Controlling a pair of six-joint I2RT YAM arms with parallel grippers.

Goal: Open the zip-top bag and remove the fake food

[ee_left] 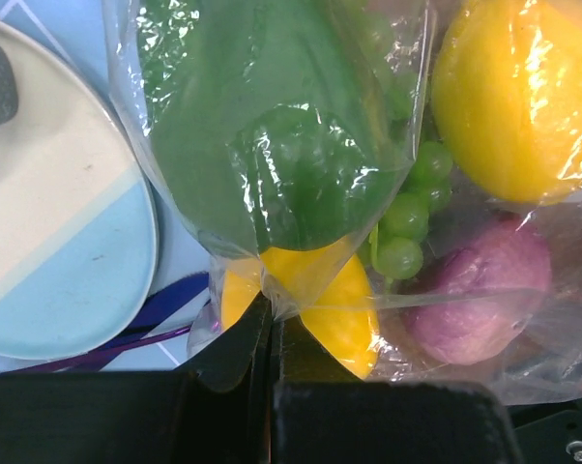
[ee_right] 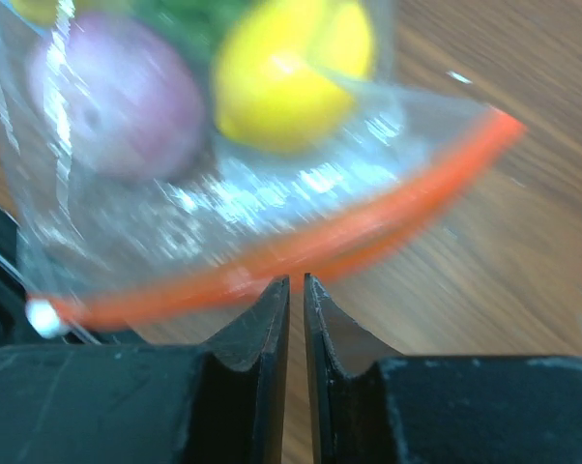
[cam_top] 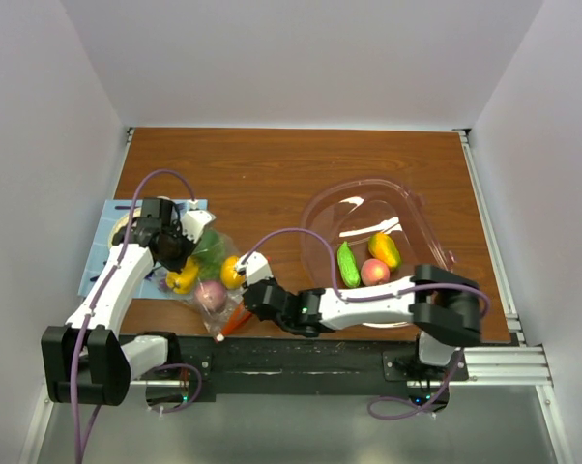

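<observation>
Zip-top bag point(cam_top: 209, 275) of fake food point(ee_left: 523, 97), front-left of the bench point(cam_top: 272, 174): left fingers point(ee_left: 269, 333) clamp its film, right fingers point(ee_right: 288, 290) are slightly apart and empty by the zip edge.

No readable text, labels, brands or numbers in any view: none on bag, tub, plate, arms or table.
</observation>
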